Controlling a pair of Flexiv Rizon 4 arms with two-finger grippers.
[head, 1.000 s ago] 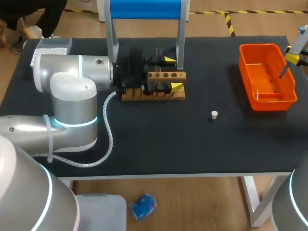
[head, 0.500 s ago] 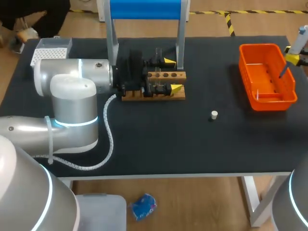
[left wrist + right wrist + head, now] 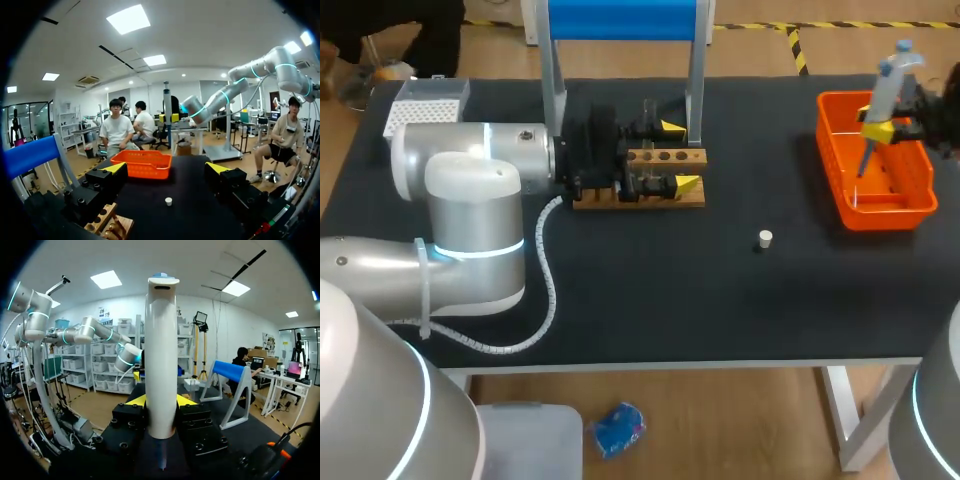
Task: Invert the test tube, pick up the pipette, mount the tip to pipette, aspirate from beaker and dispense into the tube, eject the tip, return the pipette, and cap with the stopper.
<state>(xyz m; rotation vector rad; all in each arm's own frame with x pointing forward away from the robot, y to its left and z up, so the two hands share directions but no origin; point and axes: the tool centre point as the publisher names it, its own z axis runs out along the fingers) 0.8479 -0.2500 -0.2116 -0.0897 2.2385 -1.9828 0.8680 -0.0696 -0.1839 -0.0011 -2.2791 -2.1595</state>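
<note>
orange basket (image 3: 886, 214) well right of wooden rack (image 3: 640, 197); pipette (image 3: 886, 84) hangs above it | right gripper (image 3: 876, 129) clamped on pipette | left gripper (image 3: 679, 154) spread wide at rack's right end, grasping nothing | stopper (image 3: 765, 239) on table, right of rack, nearer the robot | rack holes visible between left gripper's fingers
</note>
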